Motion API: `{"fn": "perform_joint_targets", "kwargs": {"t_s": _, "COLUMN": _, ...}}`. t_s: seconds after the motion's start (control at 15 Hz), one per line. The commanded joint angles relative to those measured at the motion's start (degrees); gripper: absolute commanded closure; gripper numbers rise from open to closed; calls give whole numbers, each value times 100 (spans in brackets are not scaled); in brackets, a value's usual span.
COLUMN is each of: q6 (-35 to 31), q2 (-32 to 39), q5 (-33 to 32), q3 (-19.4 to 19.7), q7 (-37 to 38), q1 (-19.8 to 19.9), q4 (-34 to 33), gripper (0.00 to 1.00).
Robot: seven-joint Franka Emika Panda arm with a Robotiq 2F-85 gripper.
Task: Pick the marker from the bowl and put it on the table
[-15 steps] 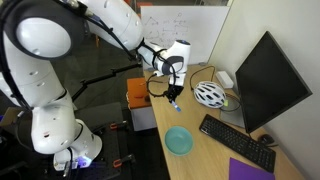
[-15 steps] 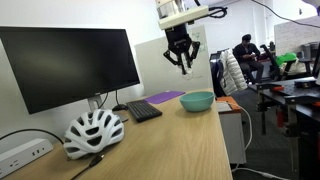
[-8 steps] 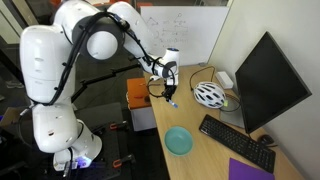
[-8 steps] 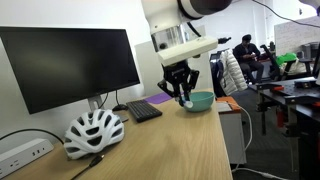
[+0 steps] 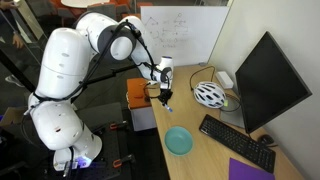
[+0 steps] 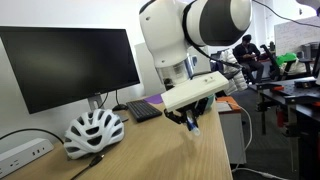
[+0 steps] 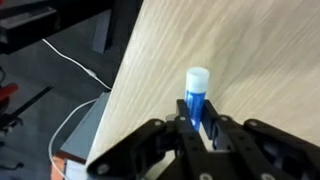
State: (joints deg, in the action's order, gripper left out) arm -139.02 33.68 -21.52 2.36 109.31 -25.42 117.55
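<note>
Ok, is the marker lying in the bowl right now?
No, the marker is clamped in the jaws of the gripper over the table, well away from the bowl.

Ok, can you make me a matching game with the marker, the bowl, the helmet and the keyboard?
Things:
1 marker
2 bowl
3 helmet
4 keyboard

Clues:
A black
B held in the pincer
C teal
D white and grey

Pairs: 1-B, 2-C, 3-D, 4-A.
</note>
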Motion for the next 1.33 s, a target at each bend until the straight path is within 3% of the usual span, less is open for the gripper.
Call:
{"fn": "perform_joint_targets", "kwargs": {"t_s": 0.0, "q6": 168, "q2": 194, "q5": 121, "q3": 27, "q7": 422, "q1": -181, "q4": -135, "gripper": 95}}
{"fn": "perform_joint_targets", "kwargs": {"t_s": 0.13, "q6": 104, "q2": 287, "q5": 181, "q3": -21, "q7": 399, "q1": -170, "q4": -142, "gripper": 95}}
{"fn": "perform_joint_targets", "kwargs": {"t_s": 0.2, "q6": 62, "q2": 319, "q5": 205, "q3": -42, "q7": 372, "q1": -151, "q4": -148, "gripper": 78}}
{"fn": "perform_joint_targets", "kwargs": {"t_s": 0.27, "q6": 42, "q2": 341, "q5": 242, "q3": -57, "q7": 309, "q1": -118, "q4": -160, "gripper": 53}}
{"fn": "perform_joint_targets", "kwargs": {"t_s": 0.4, "q6": -51, "q2": 301, "q5": 425, "q3": -179, "q7": 47, "q1": 53, "q4": -145, "gripper": 50}}
{"fn": "perform_joint_targets", "kwargs": {"t_s": 0.6, "q6": -138, "q2": -112, "q5": 1108, "q3": -581, "q7": -918, "q1": 458, "q4": 72, "gripper": 27}}
{"fn": "perform_joint_targets", "kwargs": {"t_s": 0.8, "q6": 380, "q2": -834, "q5": 1660, "q3": -700, "q7": -1534, "q1": 646, "q4": 284, "gripper": 5}}
{"fn": "perform_joint_targets", "kwargs": {"t_s": 0.87, "q6": 580, "q2": -1083, "q5": 1736, "q3": -663, "q7": -1655, "q1": 662, "q4": 361, "gripper": 0}}
{"fn": "perform_joint_targets", "kwargs": {"t_s": 1.13, "q6": 1288, "q2": -2318, "q5": 1506, "q3": -592, "q7": -1747, "q1": 744, "q4": 949, "gripper": 0}}
{"fn": "perform_joint_targets", "kwargs": {"t_s": 1.27, "q6": 1304, "q2": -2862, "q5": 1463, "q3": -675, "q7": -1585, "q1": 828, "q4": 1359, "gripper": 0}}
